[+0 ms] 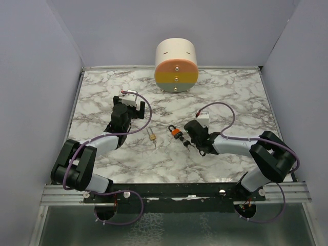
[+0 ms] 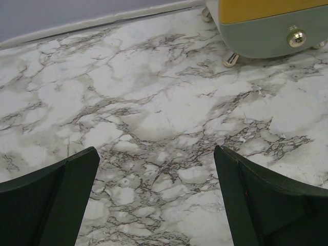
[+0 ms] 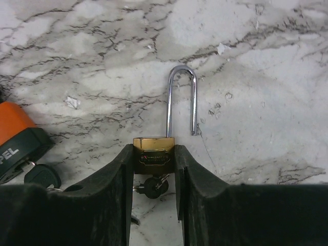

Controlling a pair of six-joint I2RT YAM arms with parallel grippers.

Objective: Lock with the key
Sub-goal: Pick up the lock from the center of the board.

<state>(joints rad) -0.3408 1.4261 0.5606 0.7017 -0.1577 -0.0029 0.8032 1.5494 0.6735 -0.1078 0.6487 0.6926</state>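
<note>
In the right wrist view my right gripper [image 3: 154,154] is shut on the body of a small brass padlock [image 3: 154,151], with a finger against each side. Its long silvery shackle [image 3: 182,92] points away from me, and its right leg is out of the body. The key [image 3: 152,187], black-headed, hangs from the underside of the lock between my fingers. In the top view this lock is hidden under the right arm. My left gripper [image 2: 156,154] [image 1: 129,100] stands open over bare marble, far to the left.
An orange and black padlock [image 3: 15,146] [image 1: 175,133] lies just left of the right gripper, with another black key [image 3: 43,177] [image 1: 187,145] beside it. A second brass padlock [image 1: 151,135] lies mid-table. A round drawer unit [image 1: 176,64] [image 2: 266,25] stands at the back.
</note>
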